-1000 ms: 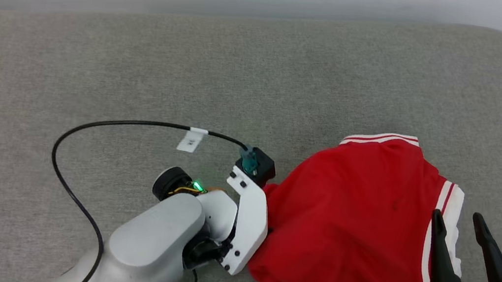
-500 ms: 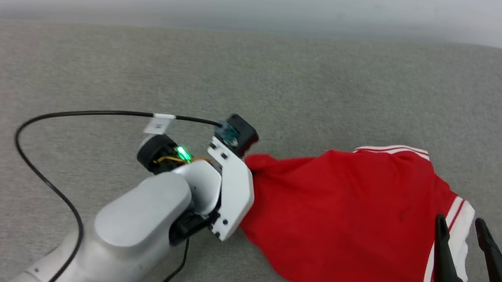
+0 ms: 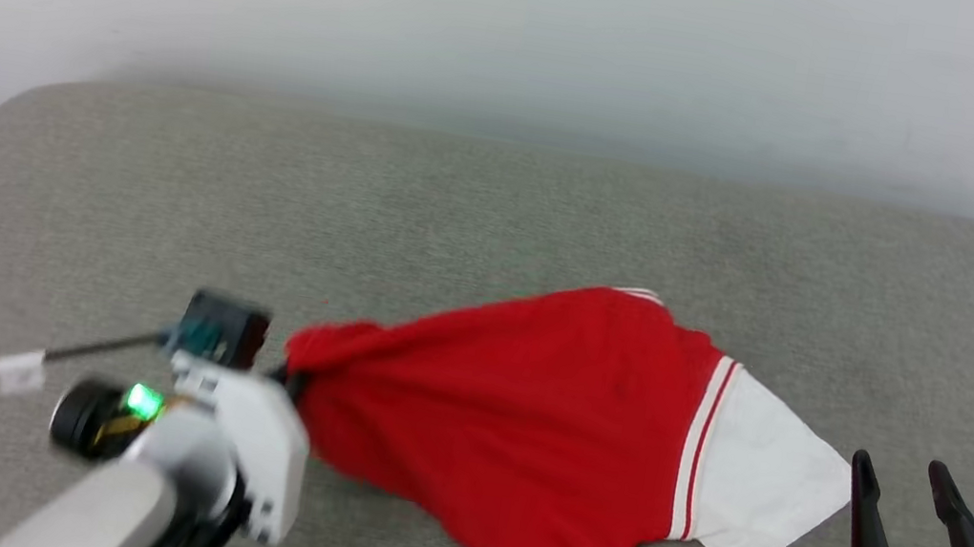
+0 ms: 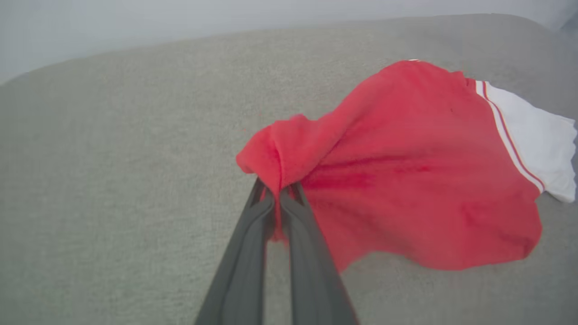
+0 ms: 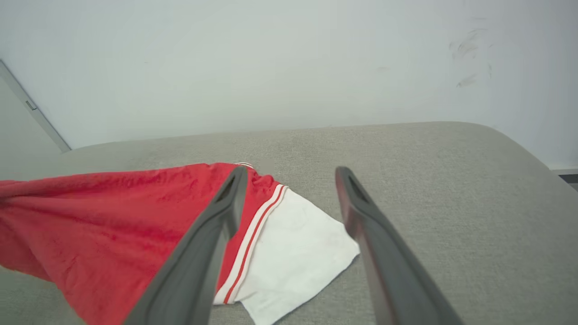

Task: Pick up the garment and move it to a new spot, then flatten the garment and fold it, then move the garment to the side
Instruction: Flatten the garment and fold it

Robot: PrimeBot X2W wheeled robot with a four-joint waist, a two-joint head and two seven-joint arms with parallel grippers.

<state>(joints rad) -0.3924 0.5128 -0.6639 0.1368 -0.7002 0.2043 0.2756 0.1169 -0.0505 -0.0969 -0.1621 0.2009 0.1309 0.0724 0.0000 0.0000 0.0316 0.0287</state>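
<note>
One edge of the shirt (image 3: 513,422) is now clamped in the left hand (image 4: 277,195), open a second ago; the heap has drawn out from that hand across the grey padded surface (image 3: 497,207), white sleeve (image 3: 757,468) farthest off. Beyond the sleeve the right hand (image 3: 899,475) hangs spread and empty. Seemingly the move to a new spot has begun.
</note>
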